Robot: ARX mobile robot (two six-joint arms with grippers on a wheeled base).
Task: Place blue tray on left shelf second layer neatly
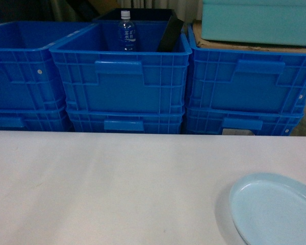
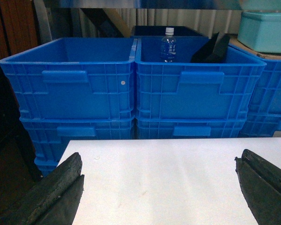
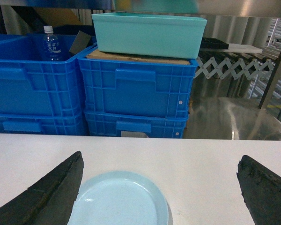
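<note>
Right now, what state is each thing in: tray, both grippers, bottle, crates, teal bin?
Blue tray: flat on the white table, upright, empty, not held.
Right gripper: open, above the tray.
Left gripper: open, empty, over bare table.
Bottle: upright, capped, inside the middle crate.
Crates: stacked, left and middle tops open, right one covered.
Teal bin: resting on cardboard atop the right crate.

Light is dim and cool, with a blue cast over all three views. The white worktop [image 1: 117, 184] reads grey, brightest toward 12 o'clock. The blue tray [image 1: 275, 209] throws a soft shadow toward 9 o'clock. Everything looks slightly soft and grainy; steel at 3 o'clock in the right wrist view shows smeared reflections.
</note>
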